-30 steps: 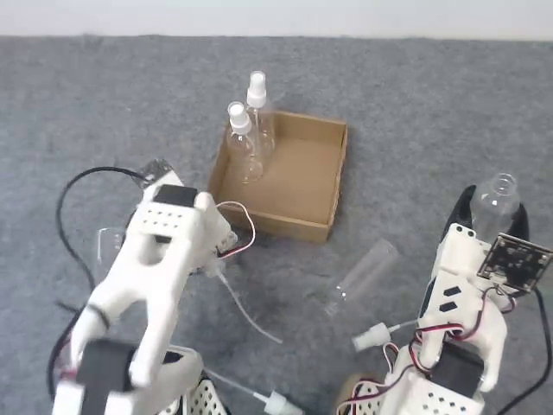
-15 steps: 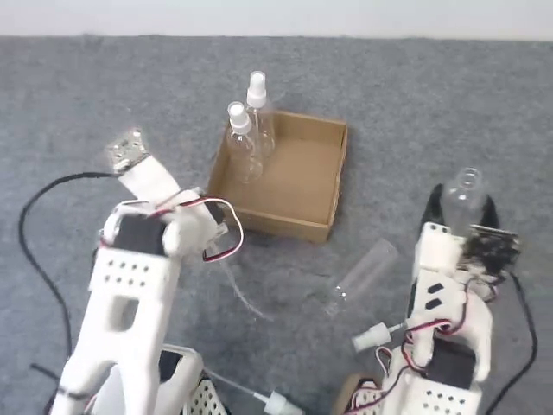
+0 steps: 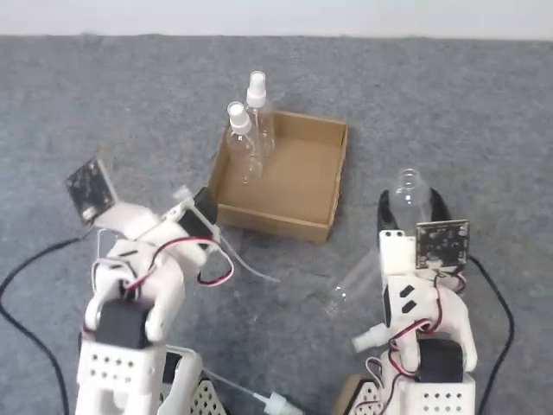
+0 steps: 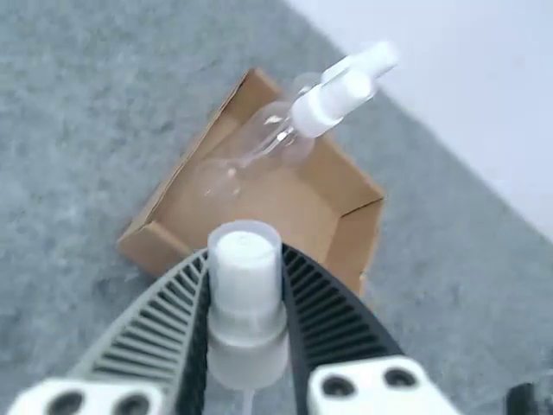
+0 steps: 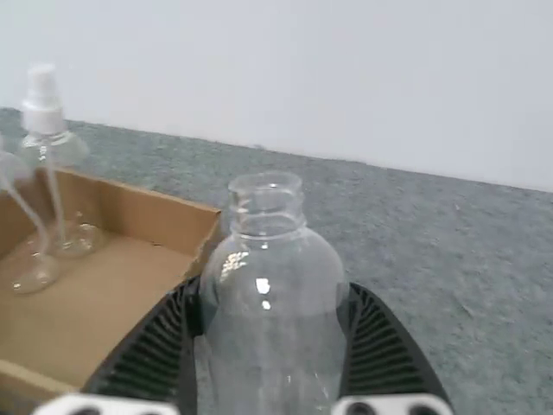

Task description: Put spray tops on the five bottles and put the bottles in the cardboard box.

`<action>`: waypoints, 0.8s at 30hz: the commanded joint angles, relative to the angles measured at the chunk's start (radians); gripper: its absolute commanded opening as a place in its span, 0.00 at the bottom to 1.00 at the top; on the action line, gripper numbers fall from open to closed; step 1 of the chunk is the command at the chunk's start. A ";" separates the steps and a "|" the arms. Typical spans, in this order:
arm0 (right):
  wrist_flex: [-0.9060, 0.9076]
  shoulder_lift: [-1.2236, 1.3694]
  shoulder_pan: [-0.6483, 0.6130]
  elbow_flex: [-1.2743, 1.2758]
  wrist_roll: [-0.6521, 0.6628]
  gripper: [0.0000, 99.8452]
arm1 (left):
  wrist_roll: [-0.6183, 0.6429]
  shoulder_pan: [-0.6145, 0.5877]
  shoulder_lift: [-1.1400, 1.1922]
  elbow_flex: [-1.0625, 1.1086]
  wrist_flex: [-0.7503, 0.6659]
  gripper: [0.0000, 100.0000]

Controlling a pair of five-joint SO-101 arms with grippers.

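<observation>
My left gripper is shut on a white spray top, held just left of the cardboard box; its thin tube trails down toward the carpet. My right gripper is shut on a clear open-necked bottle, held upright to the right of the box. Two capped bottles stand in the box's far left corner. A clear bottle without a top lies on the carpet between the arms.
Two loose spray tops lie near the arm bases, one by the right arm and one at the front edge. Grey carpet covers the whole surface, with open room behind and right of the box.
The left arm rose and swung its gripper with the spray top toward the box. The right arm carried the bottle left.
</observation>
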 commanded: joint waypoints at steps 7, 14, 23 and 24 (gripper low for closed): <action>0.051 -0.013 -0.162 -0.006 0.018 0.03 | -0.006 -0.008 -0.354 0.093 -0.051 0.01; 0.071 -0.013 -0.286 0.005 0.021 0.03 | 0.041 -0.098 -0.509 0.143 -0.051 0.01; 0.062 -0.013 -0.420 0.064 0.138 0.03 | 0.081 -0.170 -0.526 0.150 -0.052 0.01; 0.062 -0.013 -0.435 0.069 0.138 0.03 | 0.104 -0.172 -0.526 0.150 -0.052 0.01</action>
